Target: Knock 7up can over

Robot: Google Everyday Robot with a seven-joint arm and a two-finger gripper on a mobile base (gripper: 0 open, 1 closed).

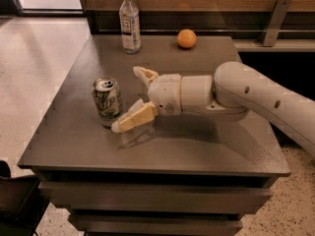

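Observation:
The 7up can point(108, 101) is a small silver-white can with green markings and a shiny pull-tab top. It stands upright on the left part of the dark table point(197, 146). My gripper point(126, 98) reaches in from the right on a white arm, with its fingers spread open. The near finger point(134, 119) lies low by the can's base, touching or almost touching it. The far finger point(143, 73) sits behind and to the right of the can, apart from it.
A clear plastic water bottle point(130, 22) stands at the table's back left. An orange point(186, 38) lies at the back middle. The table's left edge is close to the can. A wooden wall and a metal bracket point(273, 14) stand behind.

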